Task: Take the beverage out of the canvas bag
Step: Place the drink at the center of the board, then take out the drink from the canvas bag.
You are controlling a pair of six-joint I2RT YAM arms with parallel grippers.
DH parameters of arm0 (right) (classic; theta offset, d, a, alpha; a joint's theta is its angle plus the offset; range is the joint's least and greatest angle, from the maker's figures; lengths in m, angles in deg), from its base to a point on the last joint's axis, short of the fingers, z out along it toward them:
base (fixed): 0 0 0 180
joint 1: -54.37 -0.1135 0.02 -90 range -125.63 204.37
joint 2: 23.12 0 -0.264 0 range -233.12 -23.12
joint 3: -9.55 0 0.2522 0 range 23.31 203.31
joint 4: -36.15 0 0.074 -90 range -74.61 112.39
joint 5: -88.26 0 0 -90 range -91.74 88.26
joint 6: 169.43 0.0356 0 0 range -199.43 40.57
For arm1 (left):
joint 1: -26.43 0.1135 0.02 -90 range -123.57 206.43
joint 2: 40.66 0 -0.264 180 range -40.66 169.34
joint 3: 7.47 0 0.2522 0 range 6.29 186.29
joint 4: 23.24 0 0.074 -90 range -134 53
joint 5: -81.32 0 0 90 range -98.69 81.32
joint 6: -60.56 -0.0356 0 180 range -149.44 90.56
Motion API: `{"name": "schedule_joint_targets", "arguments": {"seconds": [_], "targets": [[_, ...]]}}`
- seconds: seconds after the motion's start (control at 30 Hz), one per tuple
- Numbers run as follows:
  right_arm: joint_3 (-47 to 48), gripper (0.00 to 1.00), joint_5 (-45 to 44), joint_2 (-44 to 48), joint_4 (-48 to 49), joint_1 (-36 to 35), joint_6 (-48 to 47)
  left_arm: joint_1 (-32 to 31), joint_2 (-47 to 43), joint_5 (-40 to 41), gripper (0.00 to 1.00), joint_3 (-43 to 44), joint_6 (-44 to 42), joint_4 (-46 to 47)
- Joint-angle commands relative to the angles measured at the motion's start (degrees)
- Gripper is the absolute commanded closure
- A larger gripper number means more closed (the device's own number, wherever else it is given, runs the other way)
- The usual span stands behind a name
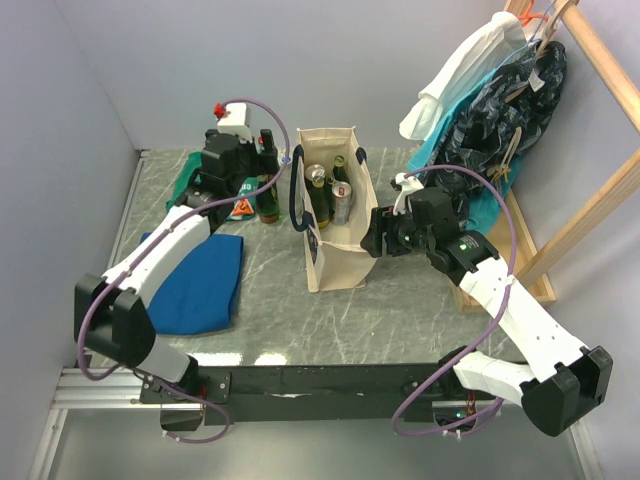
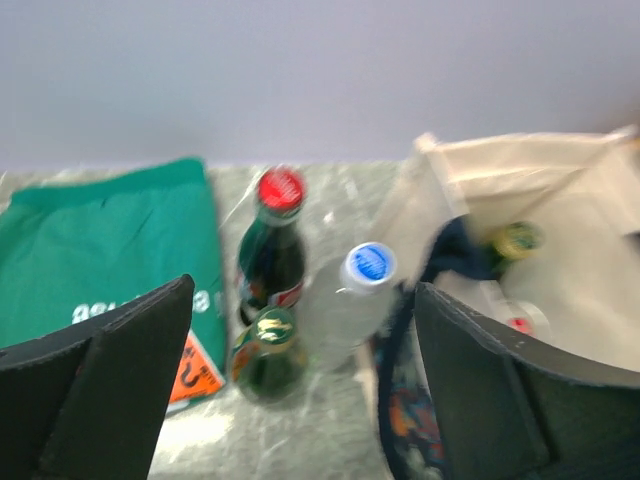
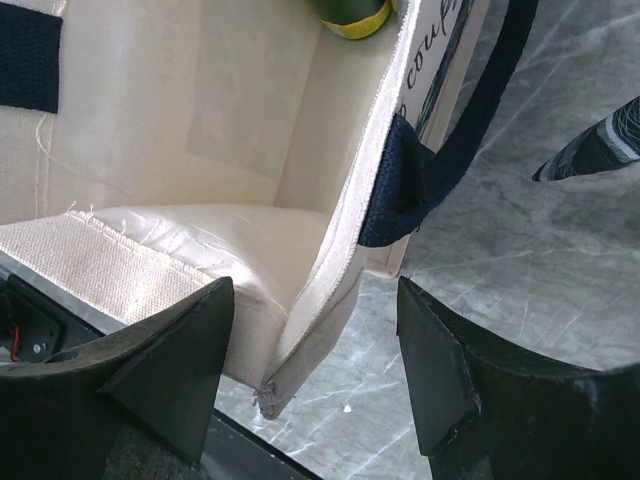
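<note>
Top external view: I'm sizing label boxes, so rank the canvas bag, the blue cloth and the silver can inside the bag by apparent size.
1. Canvas bag and blue cloth: similar apparent area, so left unranked.
2. Silver can: clearly the smallest.

The cream, navy-handled canvas bag (image 1: pixel 338 262) stands upright with its mouth open. Inside it, at its far end, stand dark green bottles (image 1: pixel 320 203) and a silver can (image 1: pixel 343 205).
</note>
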Motion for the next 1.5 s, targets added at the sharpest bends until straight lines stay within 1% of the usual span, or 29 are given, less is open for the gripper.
{"name": "schedule_joint_targets", "arguments": {"seconds": [0.0, 0.07, 0.1, 0.23, 0.4, 0.6, 0.7, 0.77, 0.9, 1.13, 1.47], "targets": [[-0.55, 0.28, -1.28, 1.41, -0.53, -0.27, 0.15, 0.11, -3.99, -6.13, 0.01, 5.26, 0.98, -3.58], [-0.55, 0.28, -1.37, 1.59, -0.53, -0.27, 0.33, 0.11, -4.17, -9.21, 0.01, 6.76, 1.24, -5.53], [-0.47, 0.28, -1.37, 1.77, -0.53, -0.27, 0.33, 0.11, -4.26, -10.17, 0.03, 7.9, 1.25, -6.15], [-0.64, 0.28, -1.81, 2.03, -0.62, -0.35, 0.33, 0.11, -4.87, -15.8, 0.04, 10.11, 1.68, -8.69], [-0.47, 0.28, -1.81, 2.03, -0.62, -0.27, 0.07, 0.11, -4.96, -23.52, 0.04, 12.21, 3.26, -9.49], [-1.16, 0.28, -1.54, 1.94, -0.45, -0.27, 0.07, -0.33, -3.03, -33.02, 0.04, 14.77, 3.18, -10.02], [-1.52, 0.28, -0.84, 1.33, -0.01, -0.35, 0.42, -1.64, -1.01, -35.4, 0.04, 16.25, 2.39, -11.24], [-1.52, 0.28, -0.58, 1.07, -0.01, -0.35, 0.51, -3.4, 1.27, -35.67, 0.04, 17.66, 1.34, -12.65], [-1.26, 0.28, -0.58, 0.89, -0.18, -0.35, 0.24, -5.95, 6.02, -34.09, 0.04, 23.45, -0.6, -16.78], [-1.34, 0.28, -0.05, 0.01, -0.79, -0.44, -0.63, -6.83, 13.75, -33.56, 0.04, 29.79, -0.42, -21.09], [-1.43, 0.28, 2.15, -2.45, -0.88, -0.44, -1.43, -9.73, 19.38, -31.02, 0.04, 36.21, -3.76, -26.71]]}}
